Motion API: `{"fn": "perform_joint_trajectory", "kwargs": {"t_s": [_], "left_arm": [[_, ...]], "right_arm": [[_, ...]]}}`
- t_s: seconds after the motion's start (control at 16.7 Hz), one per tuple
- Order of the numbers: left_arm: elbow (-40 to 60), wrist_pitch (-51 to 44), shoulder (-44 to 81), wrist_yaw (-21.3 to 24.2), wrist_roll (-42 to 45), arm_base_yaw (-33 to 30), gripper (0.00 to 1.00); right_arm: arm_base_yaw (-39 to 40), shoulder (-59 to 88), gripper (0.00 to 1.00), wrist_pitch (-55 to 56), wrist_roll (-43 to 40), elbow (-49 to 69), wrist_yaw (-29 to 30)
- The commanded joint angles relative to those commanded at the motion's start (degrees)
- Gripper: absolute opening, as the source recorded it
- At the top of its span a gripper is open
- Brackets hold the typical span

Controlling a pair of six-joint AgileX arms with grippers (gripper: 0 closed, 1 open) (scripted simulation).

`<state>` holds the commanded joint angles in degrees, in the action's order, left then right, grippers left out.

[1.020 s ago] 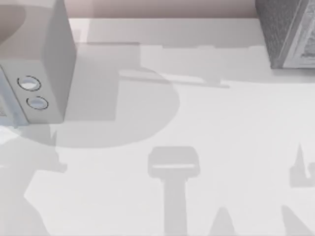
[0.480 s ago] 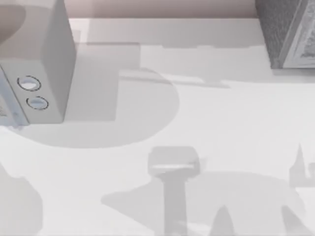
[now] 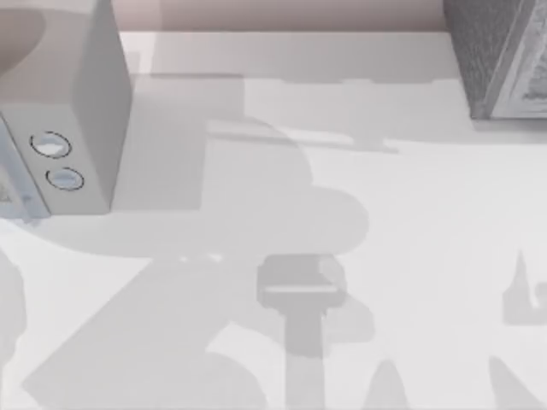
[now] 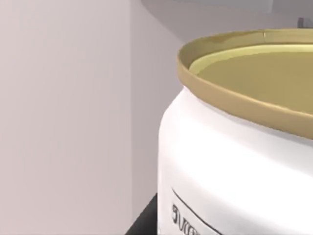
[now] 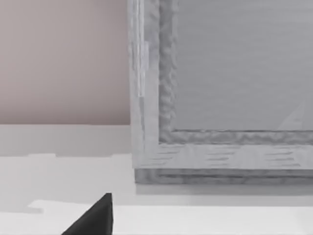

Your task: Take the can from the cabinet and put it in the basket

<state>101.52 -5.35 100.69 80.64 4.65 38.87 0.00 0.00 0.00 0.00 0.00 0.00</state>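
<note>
Beside the white box (image 3: pixel 77 111) with two blue-centred dials, the can (image 4: pixel 234 161) is white with a gold top, the cabinet (image 3: pixel 500 55) speckled dark grey

A smooth white box (image 3: pixel 60 111) with two round dials (image 3: pixel 56 162) on its front stands at the far left of the white table (image 3: pixel 427 222). Soft grey shadows sprawl across the tabletop, thickest along the near side.

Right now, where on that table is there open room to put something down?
The broad middle of the table, between the white box with two dials at left and the cabinet at the far right corner, lies bare. Those two corners are crowded.
</note>
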Motion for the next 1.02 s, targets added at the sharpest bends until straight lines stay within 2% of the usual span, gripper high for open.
{"fn": "perform_joint_trajectory", "kwargs": {"t_s": [0.36, 0.78, 1.02], "left_arm": [[-0.97, 0.07, 0.25, -0.33, 0.02, 0.11, 0.0], [-4.45, 8.68, 1.75, -7.8, -1.73, -7.88, 0.0], [-4.8, 8.89, 1.99, -8.09, -1.99, -8.17, 0.0]], "right_arm": [[0.0, 0.0, 1.0, 0.0, 0.0, 0.0, 0.0], [0.0, 0.0, 1.0, 0.0, 0.0, 0.0, 0.0], [0.0, 0.0, 1.0, 0.0, 0.0, 0.0, 0.0]]}}
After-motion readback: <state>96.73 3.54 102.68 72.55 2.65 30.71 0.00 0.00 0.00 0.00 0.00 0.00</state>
